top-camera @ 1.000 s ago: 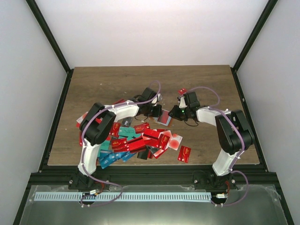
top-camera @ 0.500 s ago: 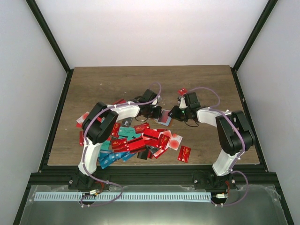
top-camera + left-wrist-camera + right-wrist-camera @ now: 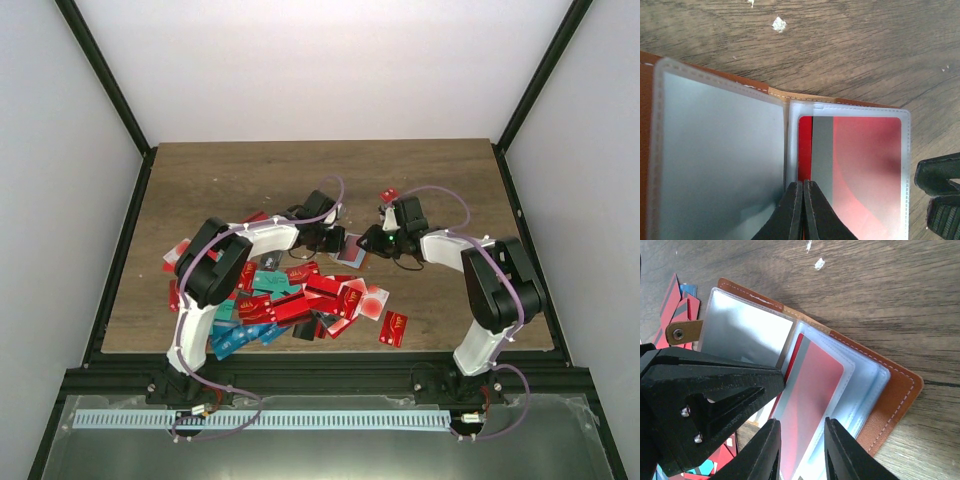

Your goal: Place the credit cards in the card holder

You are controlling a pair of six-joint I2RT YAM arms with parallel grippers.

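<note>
Though the sleeved credit card looks stiff, the card holder seems floppy; hold its leather edge. Left gripper is clenched, right gripper parted.

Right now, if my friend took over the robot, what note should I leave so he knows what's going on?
Left pincer: shut, tips on the open card holder near its fold.
Right pincer: open, over the red card.
Done: that red card sits inside a clear sleeve of the holder.
Left to do: the pile of credit cards lies on the table on the holder's near side. Neither pincer holds one.
</note>
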